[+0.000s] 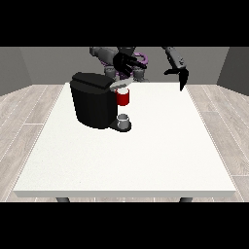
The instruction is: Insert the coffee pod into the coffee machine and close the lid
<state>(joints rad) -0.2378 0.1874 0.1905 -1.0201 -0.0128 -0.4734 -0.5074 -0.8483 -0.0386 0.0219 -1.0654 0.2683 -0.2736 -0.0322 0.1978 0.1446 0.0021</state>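
We see the hand at the view's left with fingers spread, hovering just above the coffee machine, holding nothing. The hand at the view's right hangs relaxed, well apart from the machine. The red pod holder juts from the machine's front above a small cup.

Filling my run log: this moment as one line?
black coffee machine: lid up | red pod holder: out | view-left hand: above machine | view-right hand: raised, free
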